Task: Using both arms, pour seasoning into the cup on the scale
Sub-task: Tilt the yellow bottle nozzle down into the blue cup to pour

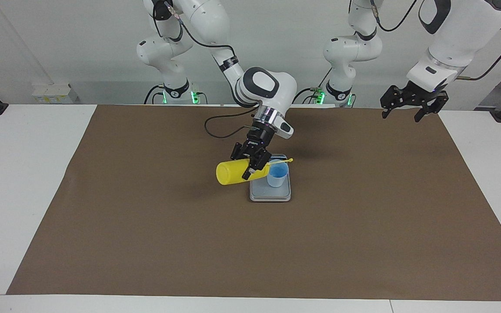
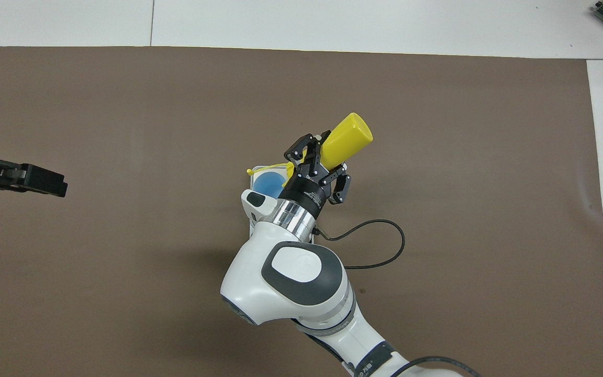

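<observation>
Bottle (image 1: 232,172) in right tool (image 1: 254,167), over cup (image 1: 277,176)

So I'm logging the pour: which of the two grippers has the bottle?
The right gripper, jaws shut on the tipped seasoning over the cup on the scale. The left gripper waits empty, jaws open.

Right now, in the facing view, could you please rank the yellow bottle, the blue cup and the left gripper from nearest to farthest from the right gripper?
1. Yellow bottle: gripped by the right gripper, tipped sideways.
2. Blue cup: beside it, on the scale.
3. Left gripper: waiting, raised over the left arm's end of the table.
</observation>
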You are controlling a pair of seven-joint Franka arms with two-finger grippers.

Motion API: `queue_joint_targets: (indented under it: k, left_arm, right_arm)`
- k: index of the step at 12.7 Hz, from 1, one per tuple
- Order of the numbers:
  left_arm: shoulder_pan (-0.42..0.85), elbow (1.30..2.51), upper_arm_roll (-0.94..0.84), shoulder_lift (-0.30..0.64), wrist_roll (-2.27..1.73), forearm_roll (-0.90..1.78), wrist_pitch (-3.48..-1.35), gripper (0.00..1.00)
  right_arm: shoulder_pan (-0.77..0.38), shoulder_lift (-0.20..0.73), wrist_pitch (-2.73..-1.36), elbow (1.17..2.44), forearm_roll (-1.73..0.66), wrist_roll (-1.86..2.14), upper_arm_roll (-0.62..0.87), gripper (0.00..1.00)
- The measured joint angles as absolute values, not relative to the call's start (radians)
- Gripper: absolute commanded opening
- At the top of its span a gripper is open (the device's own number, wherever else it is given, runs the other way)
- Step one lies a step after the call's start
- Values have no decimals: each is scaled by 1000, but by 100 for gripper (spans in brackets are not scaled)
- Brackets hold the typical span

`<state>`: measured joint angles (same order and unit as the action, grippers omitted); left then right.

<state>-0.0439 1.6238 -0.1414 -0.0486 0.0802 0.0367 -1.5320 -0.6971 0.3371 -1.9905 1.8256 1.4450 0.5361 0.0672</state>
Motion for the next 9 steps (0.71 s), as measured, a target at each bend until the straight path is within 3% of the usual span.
queue_joint_targets:
  k: [9]
  left_arm:
    - [-44, 1625, -141, -49, 80, 37, -1532, 100]
  right_arm:
    - [-714, 337, -1947, 1827, 1504, 536, 67, 0]
